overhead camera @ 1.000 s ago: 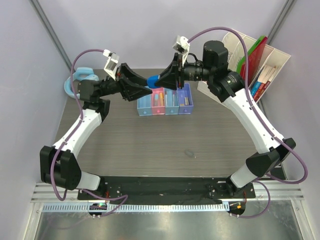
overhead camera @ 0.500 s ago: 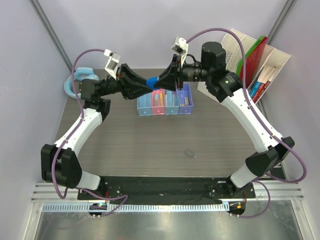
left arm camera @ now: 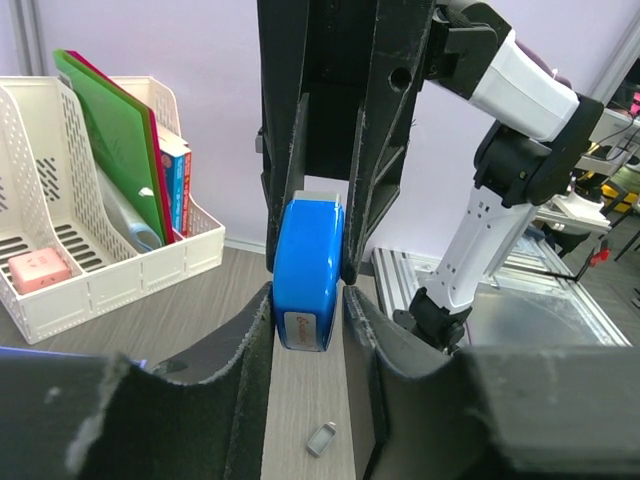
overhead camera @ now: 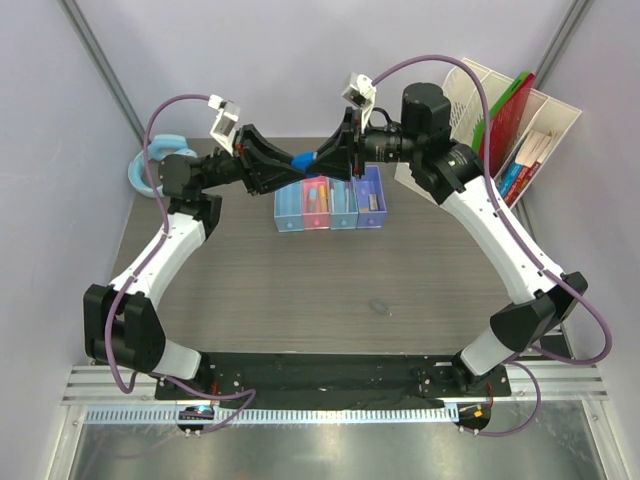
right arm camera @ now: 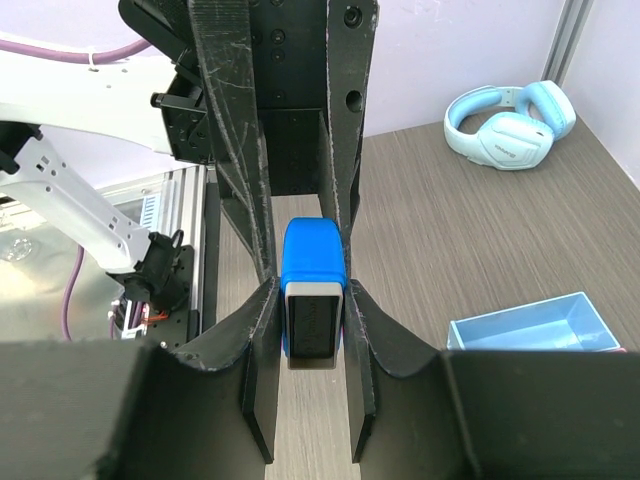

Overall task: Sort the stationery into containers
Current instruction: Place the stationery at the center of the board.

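Dark wood-grain counter [overhead camera: 300, 290] and pale lilac walls frame two white robot arms meeting tip to tip at the upper centre of the overhead view. Between them hangs the blue block [overhead camera: 304, 160], in the air above the row of containers [overhead camera: 330, 206], over its blue and pink end.

Right claw [right arm camera: 313, 290] is narrowed onto the block, its fingers [right arm camera: 262, 320] pressed to both sides of the end with the grey face. Left claw [left arm camera: 308, 300] comes in from the opposite side. In its own wrist camera its fingers [left arm camera: 255, 340] are closing around both flanks of the block's rounded blue end, not yet gripping it.

Below the handover, the four joined bins sit near the far edge of the counter: blue, pink, blue and purple. Blue and yellow items show in the pink one, and a grey piece lies in the purple one. A small grey item [overhead camera: 379, 306] lies alone on the counter, lower right of centre and well apart from the bins.

Light blue headphones [overhead camera: 158, 160] rest at the upper left. A cream file organiser [overhead camera: 545, 120] with red and green folders [overhead camera: 508, 108] stands at the upper right.
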### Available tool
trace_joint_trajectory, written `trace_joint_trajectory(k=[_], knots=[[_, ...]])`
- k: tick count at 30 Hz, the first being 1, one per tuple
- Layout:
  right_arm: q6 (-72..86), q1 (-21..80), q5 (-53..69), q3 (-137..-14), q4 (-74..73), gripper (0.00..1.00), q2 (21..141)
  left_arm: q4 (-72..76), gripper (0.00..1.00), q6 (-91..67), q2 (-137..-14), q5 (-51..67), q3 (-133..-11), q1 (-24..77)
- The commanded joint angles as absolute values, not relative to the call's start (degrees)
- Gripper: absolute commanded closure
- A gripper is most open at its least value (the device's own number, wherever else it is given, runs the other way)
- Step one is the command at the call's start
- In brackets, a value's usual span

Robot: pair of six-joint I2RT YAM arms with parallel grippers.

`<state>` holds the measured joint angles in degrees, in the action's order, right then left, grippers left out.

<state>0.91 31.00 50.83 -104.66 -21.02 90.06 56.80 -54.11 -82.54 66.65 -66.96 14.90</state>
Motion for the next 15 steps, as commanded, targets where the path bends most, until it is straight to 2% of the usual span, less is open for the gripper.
trace_joint_trajectory(k=[1,6,12,15], knots=[[1.76,31.38,51.15,-105.12,-18.99,0.99,90.7,59.68,0.64,-55.02,-82.18,66.01,-69.35,14.94],[1.67,31.46,51.15,-105.29,-18.98,0.99,91.14,59.85,0.65,-55.2,-82.0,66.09,-69.35,14.94],[2.02,31.55,51.06,-105.38,-18.98,0.99,91.14,60.12,0.75,-55.11,-82.09,66.09,-69.17,14.94],[2.11,31.55,50.98,-105.56,-18.98,0.99,91.14,60.03,0.97,-55.28,-82.09,65.92,-69.08,14.94]])
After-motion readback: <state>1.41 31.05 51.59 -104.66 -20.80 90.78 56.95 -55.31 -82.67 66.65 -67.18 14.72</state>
